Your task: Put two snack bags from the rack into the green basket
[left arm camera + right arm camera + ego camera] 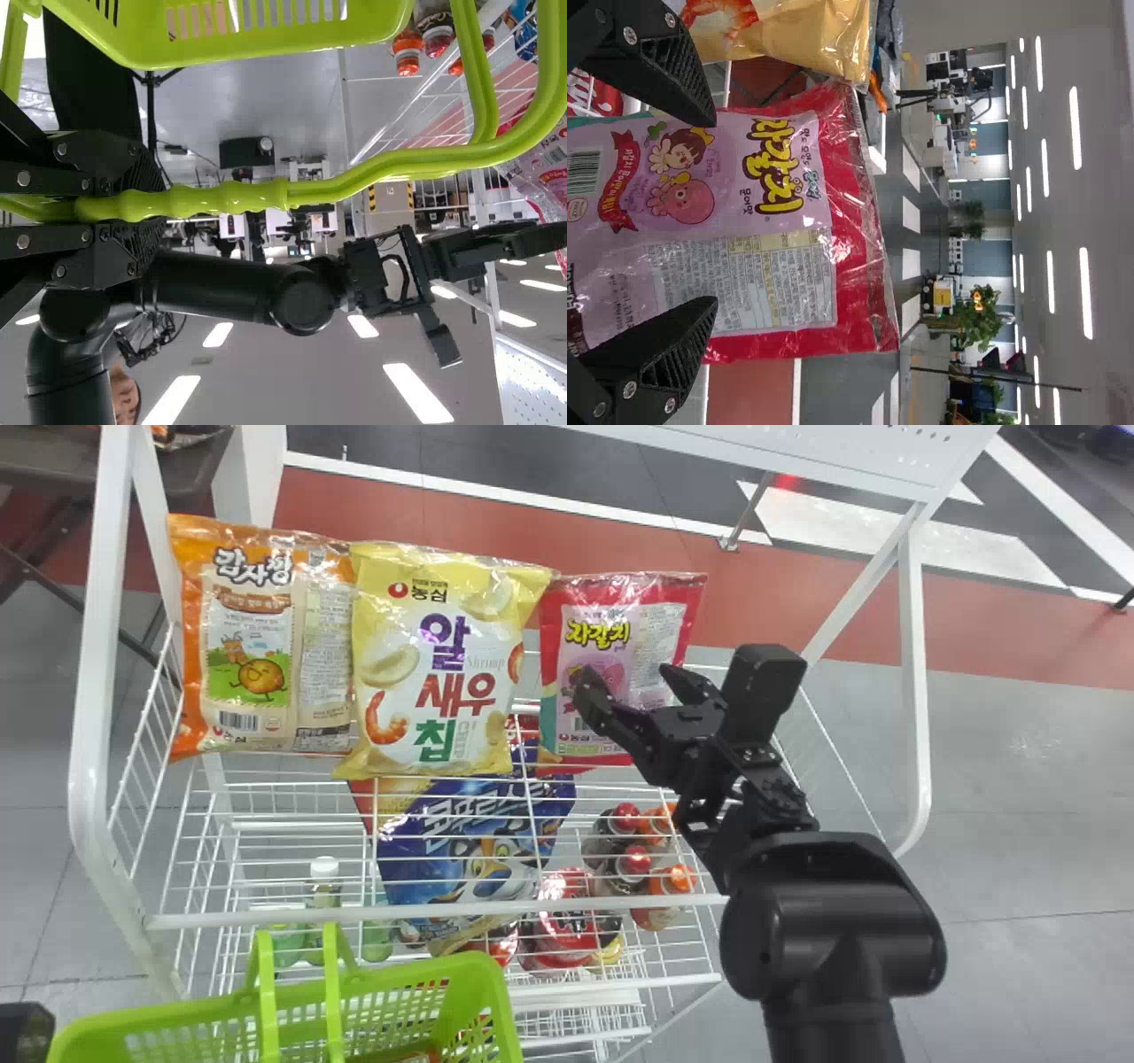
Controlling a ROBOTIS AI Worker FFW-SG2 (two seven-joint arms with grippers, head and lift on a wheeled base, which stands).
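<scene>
Snack bag (780,292) beyond parted fingers (664,66), right wrist view.

1 red band (780,602) crosses the grey floor (1019,824).

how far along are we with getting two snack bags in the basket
Done: left gripper holds the green basket's handle; something orange inside may be a bag. Under way: right gripper, open, straddles the red bag, ungripped on the rack. Remaining: basket that one, plus another if the orange thing isn't a bag.
</scene>
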